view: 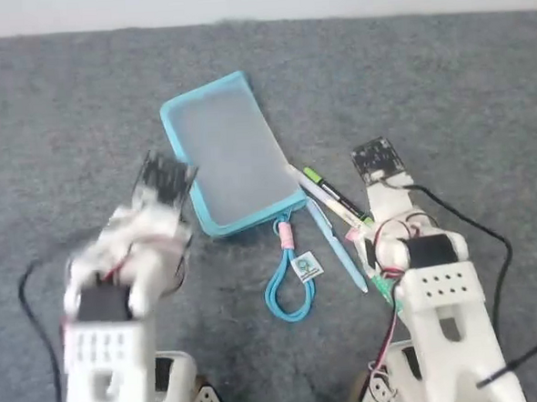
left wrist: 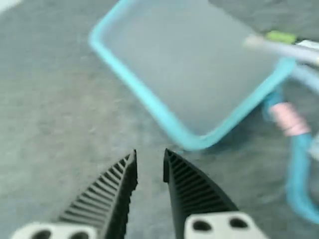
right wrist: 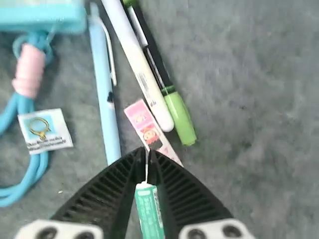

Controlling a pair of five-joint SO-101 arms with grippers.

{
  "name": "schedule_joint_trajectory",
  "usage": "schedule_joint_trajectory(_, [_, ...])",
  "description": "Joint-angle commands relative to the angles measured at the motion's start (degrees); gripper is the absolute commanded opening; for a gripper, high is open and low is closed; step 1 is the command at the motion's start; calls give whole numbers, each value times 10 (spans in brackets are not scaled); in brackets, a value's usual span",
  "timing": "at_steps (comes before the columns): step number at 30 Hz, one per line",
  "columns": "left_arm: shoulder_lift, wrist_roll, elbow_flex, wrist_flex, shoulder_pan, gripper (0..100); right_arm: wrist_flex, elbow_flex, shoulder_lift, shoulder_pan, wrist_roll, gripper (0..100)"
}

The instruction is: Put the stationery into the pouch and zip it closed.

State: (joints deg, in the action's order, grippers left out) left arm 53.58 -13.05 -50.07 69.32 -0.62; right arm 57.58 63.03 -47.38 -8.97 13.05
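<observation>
Across the high view spreads the grey felt-like table (view: 62,104). Just above its centre lies the teal-edged pouch (view: 229,153), flat, with its grey panel upward. I cannot tell whether its zip is open. From the pouch's lower right corner a teal strap loop (view: 288,295) hangs toward the bottom of the frame, carrying a pink bead (view: 287,236) and a small white tag (view: 307,268).

Right of the strap, the loose stationery lies in a slanting row. The blue pen (view: 335,247) is nearest the loop. The white pen (view: 318,193) and the green-capped pen (view: 327,190) lie side by side, their upper ends close to the pouch's right edge. A short pink strip (right wrist: 147,129) lies below them.

The left gripper (left wrist: 149,157) hovers just off the pouch's lower left corner, its jaws a little apart with nothing between them. The right gripper (right wrist: 148,154) sits at the lower end of the row, just past the pink strip, jaws shut on nothing above a green item (right wrist: 148,211).

This looks like the start of loading: no item is gripped and all are still out. Next, one of them likely needs lifting clear of its neighbours and carrying up-left to the pouch's mouth. The left arm seems placed to steady or open the pouch.
</observation>
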Motion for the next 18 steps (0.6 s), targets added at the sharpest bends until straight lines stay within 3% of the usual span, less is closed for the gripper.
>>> schedule_joint_trajectory(1, [-176,113,147,15,95,96,-61,33,-21,8,2,10])
schedule_joint_trajectory(7, [-324,244,203,-25,205,173,-109,84,-26,12,-17,12])
schedule_joint_trajectory(16, [-442,395,205,-84,212,172,-125,88,-26,30,-29,11])
schedule_joint_trajectory(18, [-476,397,204,-102,212,172,-125,88,-26,29,-29,11])
